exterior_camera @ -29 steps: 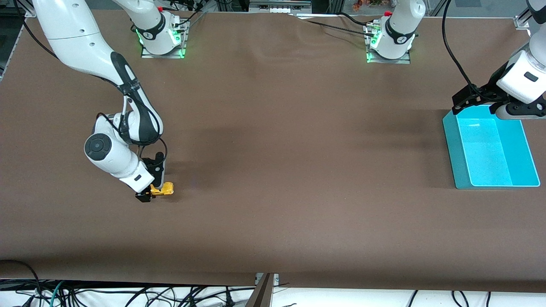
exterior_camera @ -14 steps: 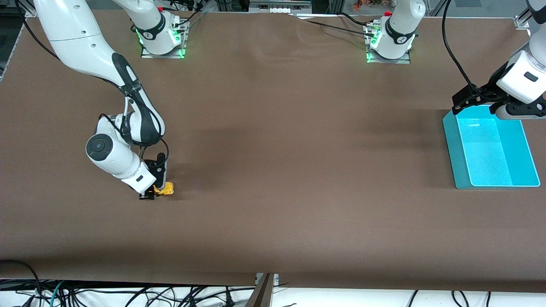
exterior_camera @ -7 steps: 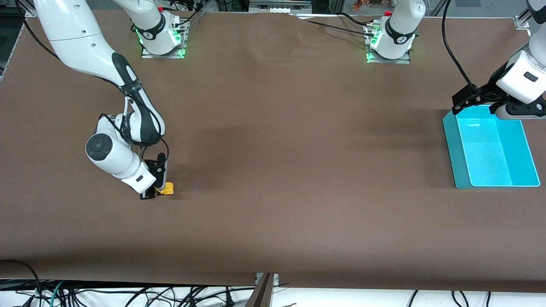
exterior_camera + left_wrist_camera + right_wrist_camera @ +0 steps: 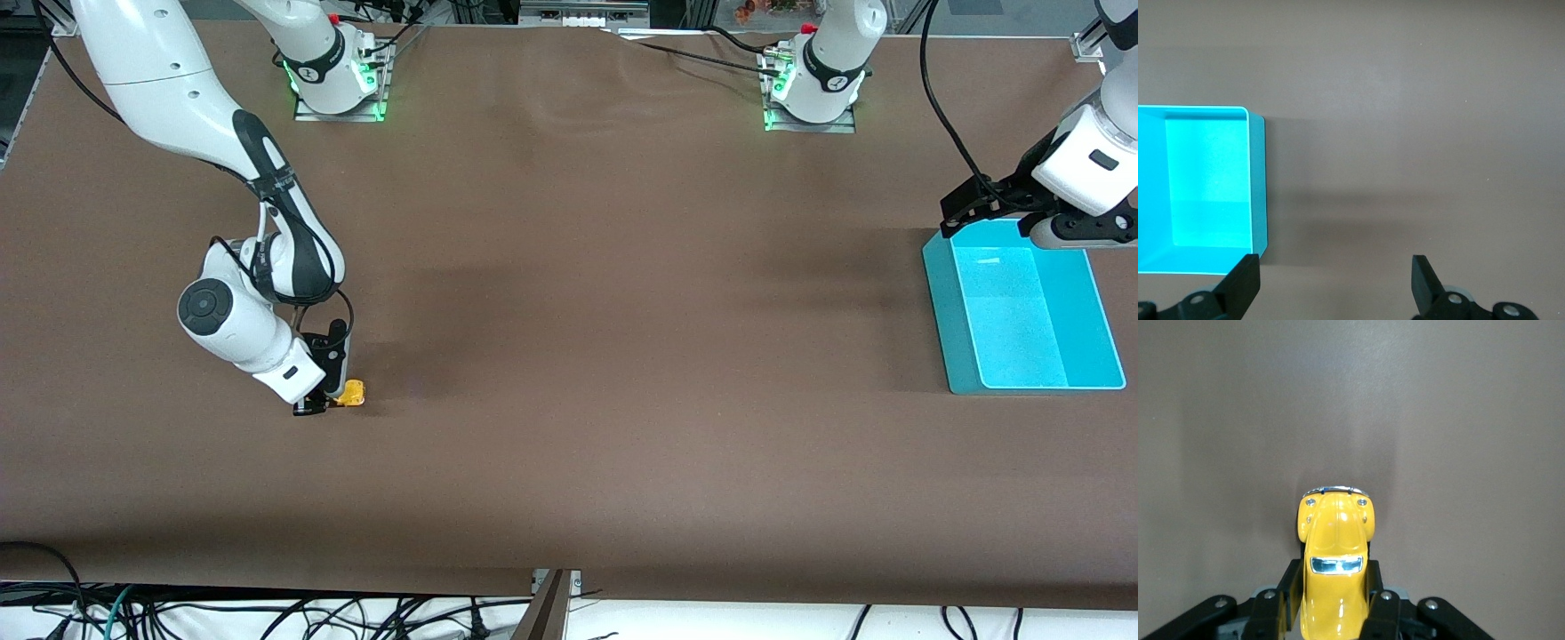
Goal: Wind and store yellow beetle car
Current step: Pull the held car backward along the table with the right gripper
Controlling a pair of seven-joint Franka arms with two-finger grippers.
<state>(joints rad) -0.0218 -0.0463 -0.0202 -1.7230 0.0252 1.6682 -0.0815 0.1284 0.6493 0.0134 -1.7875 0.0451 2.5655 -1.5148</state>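
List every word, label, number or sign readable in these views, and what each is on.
No readable text anywhere.
Car: no lettering visible.
Bin: plain turquoise, no label.
Arm joints near the bases: small dark marks, too small to read.
Table: plain brown, no markings.
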